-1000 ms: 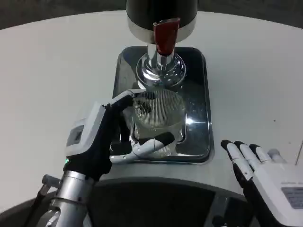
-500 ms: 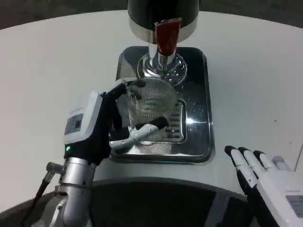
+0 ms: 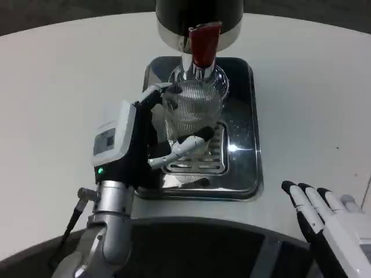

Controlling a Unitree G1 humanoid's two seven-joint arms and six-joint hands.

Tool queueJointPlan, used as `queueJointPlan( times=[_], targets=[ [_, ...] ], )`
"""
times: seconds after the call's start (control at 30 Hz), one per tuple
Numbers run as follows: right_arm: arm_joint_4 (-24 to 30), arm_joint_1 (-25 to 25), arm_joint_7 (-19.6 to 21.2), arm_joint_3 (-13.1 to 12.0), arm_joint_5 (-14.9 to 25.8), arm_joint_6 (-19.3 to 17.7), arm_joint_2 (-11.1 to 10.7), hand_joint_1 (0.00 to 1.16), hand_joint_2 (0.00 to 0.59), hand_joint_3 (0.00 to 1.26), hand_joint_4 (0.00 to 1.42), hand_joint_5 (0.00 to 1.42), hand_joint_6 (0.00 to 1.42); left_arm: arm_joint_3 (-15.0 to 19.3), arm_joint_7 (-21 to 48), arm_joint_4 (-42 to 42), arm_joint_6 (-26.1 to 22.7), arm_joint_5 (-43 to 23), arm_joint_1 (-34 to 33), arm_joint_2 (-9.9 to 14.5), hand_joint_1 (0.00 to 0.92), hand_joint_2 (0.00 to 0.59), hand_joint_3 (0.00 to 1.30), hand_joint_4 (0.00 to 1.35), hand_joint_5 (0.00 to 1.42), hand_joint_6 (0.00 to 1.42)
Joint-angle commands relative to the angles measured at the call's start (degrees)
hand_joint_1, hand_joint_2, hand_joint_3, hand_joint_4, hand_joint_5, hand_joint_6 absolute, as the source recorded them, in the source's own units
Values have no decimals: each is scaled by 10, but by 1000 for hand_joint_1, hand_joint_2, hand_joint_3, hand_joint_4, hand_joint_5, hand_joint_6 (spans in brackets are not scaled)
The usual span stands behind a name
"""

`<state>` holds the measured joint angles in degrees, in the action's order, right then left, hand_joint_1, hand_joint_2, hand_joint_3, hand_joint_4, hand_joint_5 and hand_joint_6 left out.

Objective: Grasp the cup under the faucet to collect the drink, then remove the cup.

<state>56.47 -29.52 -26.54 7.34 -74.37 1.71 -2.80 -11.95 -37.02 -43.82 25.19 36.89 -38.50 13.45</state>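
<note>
One step done: left robot hand [image 3: 136,145] grasps cup [image 3: 191,116] under faucet [image 3: 203,46] | filling, removal left (no drink visible) | right robot hand [image 3: 330,223] released

Drinks station: dispenser [image 3: 199,20], steel drip tray [image 3: 240,168].

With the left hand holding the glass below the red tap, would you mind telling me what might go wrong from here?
1. The ribbed glass cup sits close under the faucet; lifting it further may knock the rim against the spout.
2. The left hand grips a ribbed clear cup from the side, so it might slip, especially once filled.
3. If the cup is off-centre, drink could miss it and land on the metal drip tray.
</note>
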Motion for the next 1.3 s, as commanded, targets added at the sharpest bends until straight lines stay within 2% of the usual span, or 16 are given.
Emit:
queueJointPlan(
  times=[0.03, 0.17, 0.37, 0.53, 0.7, 0.87, 1.03, 1.17, 1.3],
  targets=[
    [6, -9, 7, -7, 10, -8, 0, 740, 301, 0, 0, 0, 0, -13, -22, -21, -8, 3, -17, -13, 558, 194, 1026, 1119, 1174, 1296],
    [5, -10, 7, -11, 15, -8, -1, 740, 301, 0, 0, 0, 0, -21, -28, -35, -9, 0, -26, -18, 557, 194, 1027, 1119, 1174, 1312],
    [0, -9, 11, -15, 27, -8, -2, 743, 302, 0, 0, 0, 0, -26, -31, -43, -8, -3, -27, -13, 552, 192, 1015, 1085, 1174, 1332],
    [-7, 1, 11, -16, 33, -9, -3, 747, 304, 0, 0, 0, 0, -24, -32, -41, -8, -4, -23, -4, 532, 188, 958, 972, 1140, 1334],
    [-13, 8, 12, -14, 36, -8, -4, 751, 306, 0, 0, 0, 0, -22, -34, -38, -7, -7, -21, 2, 496, 158, 805, 797, 1088, 1334],
    [-14, 9, 13, -14, 37, -7, -2, 757, 309, 0, 0, 0, 0, -21, -35, -38, -4, -8, -19, 7, 401, 94, 674, 646, 1018, 1332],
    [-15, 4, 17, -10, 36, -7, 0, 761, 312, 0, 0, 0, 0, -19, -28, -38, 2, -14, -16, 13, 303, 40, 497, 503, 876, 1282],
    [-18, 7, 18, -7, 35, -7, 1, 763, 315, 0, 0, 0, 0, -17, -16, -40, 11, -23, -13, 19, 210, 5, 439, 420, 765, 1210],
    [-20, 9, 19, -7, 36, -5, 1, 765, 316, 0, 0, 0, 0, -19, -3, -43, 20, -35, -12, 24, 153, 0, 418, 385, 716, 1169]
  ],
)
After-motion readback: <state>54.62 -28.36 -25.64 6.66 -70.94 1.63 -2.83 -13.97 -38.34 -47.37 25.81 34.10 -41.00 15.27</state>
